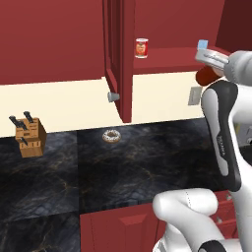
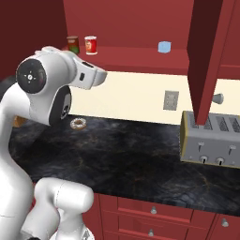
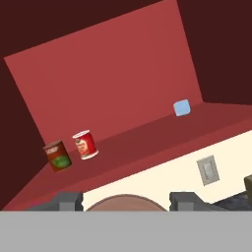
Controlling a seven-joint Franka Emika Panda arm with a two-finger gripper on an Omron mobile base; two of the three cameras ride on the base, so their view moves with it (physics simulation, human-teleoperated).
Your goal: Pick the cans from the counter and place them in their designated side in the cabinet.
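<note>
Red-brown round-topped can sits clamped between the narrowed gripper fingers, raised toward the dark red cabinet shelf, probably to join the bright red can and maroon can at its left end.

Base views flank the arm, sharing the cabinet shelf.

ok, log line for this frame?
gripper: shut on held can, facing cabinet shelf | stored: red can, brown can side by side; blue box apart | door: open
</note>
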